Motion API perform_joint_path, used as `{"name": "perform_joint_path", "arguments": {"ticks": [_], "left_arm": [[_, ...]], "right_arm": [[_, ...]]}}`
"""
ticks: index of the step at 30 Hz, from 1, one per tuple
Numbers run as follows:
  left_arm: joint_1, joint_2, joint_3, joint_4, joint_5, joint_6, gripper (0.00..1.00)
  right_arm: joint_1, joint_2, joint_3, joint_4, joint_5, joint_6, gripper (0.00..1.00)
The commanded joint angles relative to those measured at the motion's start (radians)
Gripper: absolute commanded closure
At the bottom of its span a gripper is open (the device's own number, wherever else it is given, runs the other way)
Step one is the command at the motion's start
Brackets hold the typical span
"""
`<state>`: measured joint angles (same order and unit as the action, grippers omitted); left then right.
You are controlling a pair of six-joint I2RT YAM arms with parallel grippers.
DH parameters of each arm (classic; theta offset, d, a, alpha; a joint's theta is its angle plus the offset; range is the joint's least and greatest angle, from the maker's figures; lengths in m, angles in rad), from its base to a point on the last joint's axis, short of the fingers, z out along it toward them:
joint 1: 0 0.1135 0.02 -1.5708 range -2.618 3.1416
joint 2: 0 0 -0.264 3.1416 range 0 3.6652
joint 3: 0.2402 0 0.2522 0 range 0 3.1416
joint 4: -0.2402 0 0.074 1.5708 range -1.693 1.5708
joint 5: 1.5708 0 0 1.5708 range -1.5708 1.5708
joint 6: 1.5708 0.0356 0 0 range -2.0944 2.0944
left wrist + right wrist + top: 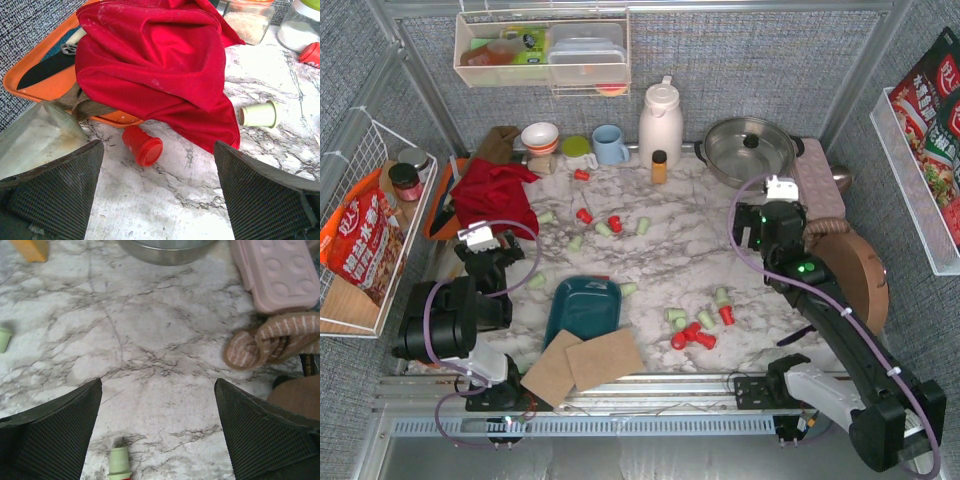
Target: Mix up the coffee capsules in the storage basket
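Red coffee capsule (142, 146), tipped over, just ahead of spread left pincer (158, 152)

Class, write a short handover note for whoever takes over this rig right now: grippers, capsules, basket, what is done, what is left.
Left gripper: open, empty, above a red capsule lying by the red cloth.
Right gripper: open, empty, above bare table near the pot.
Storage basket: near edge, left of centre, no capsule seen inside.
Coffee capsules: red and green, loose on the table, one cluster right of the basket, others mid-table.
Done: nothing yet.
Left: gather them into the basket, mix.
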<state>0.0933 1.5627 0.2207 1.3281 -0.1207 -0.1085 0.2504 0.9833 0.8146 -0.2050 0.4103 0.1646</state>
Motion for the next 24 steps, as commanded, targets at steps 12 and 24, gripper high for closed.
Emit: {"name": "perform_joint_path", "arguments": {"ticks": [12,24], "left_arm": [[0.000,0.000,0.003,0.030,0.004,0.000,0.01],[-0.003,-0.440,0.522,-1.297,-0.211,-0.436,0.01]], "right_arm": [[0.237,0.038,0.028,-0.012,-0.135,-0.071,0.01],[0.446,0.061,-0.032,0.000,-0.194,0.054,0.01]]}}
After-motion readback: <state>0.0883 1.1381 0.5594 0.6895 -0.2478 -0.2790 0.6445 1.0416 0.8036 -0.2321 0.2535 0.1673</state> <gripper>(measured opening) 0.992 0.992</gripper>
